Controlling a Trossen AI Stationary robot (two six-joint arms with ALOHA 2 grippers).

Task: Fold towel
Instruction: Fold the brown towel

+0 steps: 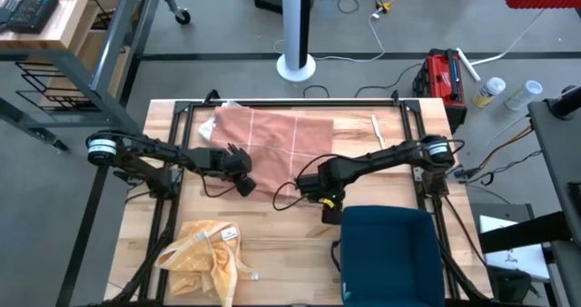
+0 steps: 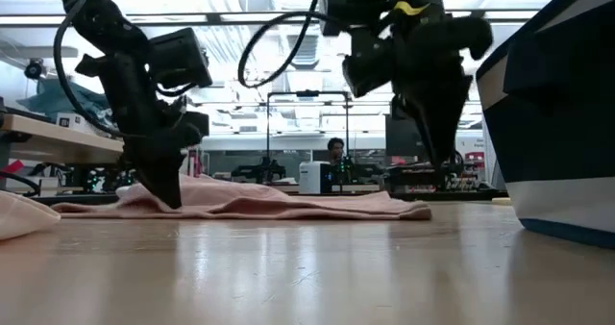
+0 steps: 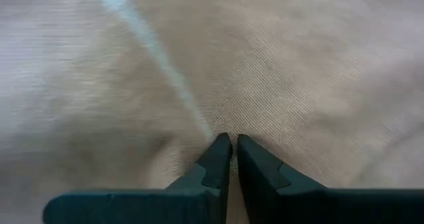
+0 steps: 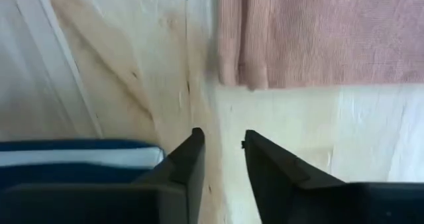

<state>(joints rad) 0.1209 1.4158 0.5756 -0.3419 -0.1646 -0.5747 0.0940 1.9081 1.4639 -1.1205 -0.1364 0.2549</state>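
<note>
A pink towel (image 1: 277, 139) lies spread on the wooden table (image 1: 281, 243), toward its far side; the low view shows it as a low flat heap (image 2: 288, 202). My left gripper (image 1: 243, 183) is down at the towel's near left edge and shut on the cloth (image 3: 278, 85). My right gripper (image 1: 329, 203) hangs above bare wood just off the towel's near right corner (image 4: 242, 78). Its fingers (image 4: 222, 141) point down, a little apart, with nothing between them. My left gripper pinches the towel's cloth (image 3: 228, 128) between its two fingertips, by the near left edge. The fingers slant down from the table's left side (image 2: 171, 190). A white stripe runs up to the fingertips. The towel lies on the table; how many layers are held I cannot tell.
A dark blue bin (image 1: 390, 252) stands at the near right, close beside my right gripper. A crumpled yellow cloth (image 1: 204, 252) lies at the near left. A black metal frame (image 1: 290, 103) runs along the table's far edge. Bare wood shows between bin and yellow cloth.
</note>
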